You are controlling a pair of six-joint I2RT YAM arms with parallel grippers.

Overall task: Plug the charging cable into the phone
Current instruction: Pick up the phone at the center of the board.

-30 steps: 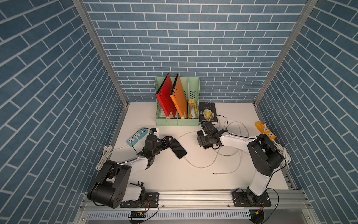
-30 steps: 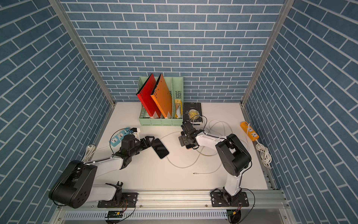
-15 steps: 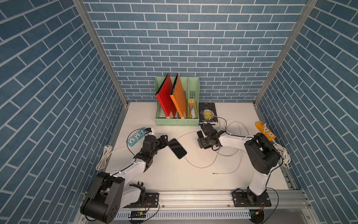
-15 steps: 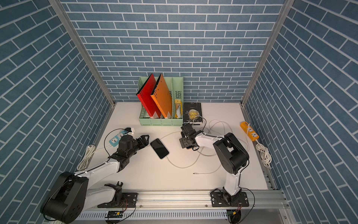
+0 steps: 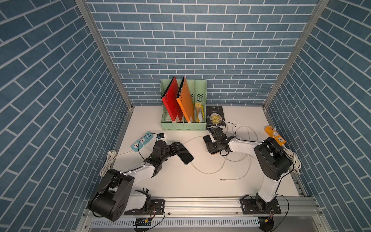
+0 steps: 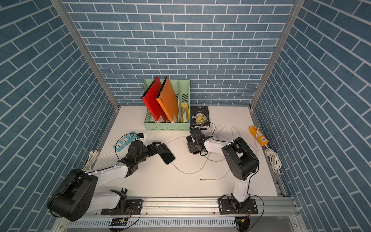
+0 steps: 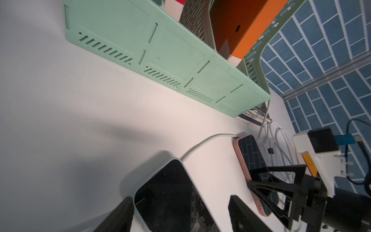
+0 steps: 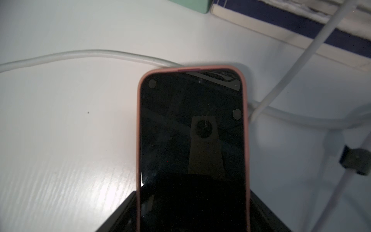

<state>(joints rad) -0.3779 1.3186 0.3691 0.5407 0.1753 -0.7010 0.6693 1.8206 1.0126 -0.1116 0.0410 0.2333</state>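
Phone edges seemingly touch right claw fingers.

To my left, the pale-rimmed phone lies flat on the white counter, dark screen up. To my right, the pink-cased phone also lies screen up. A thick white cable curves from the far end of one to the far end of the other. I cannot tell whether it is plugged into either. A thin white cable ends in a metal plug, which lies loose on the counter, apart from both phones.
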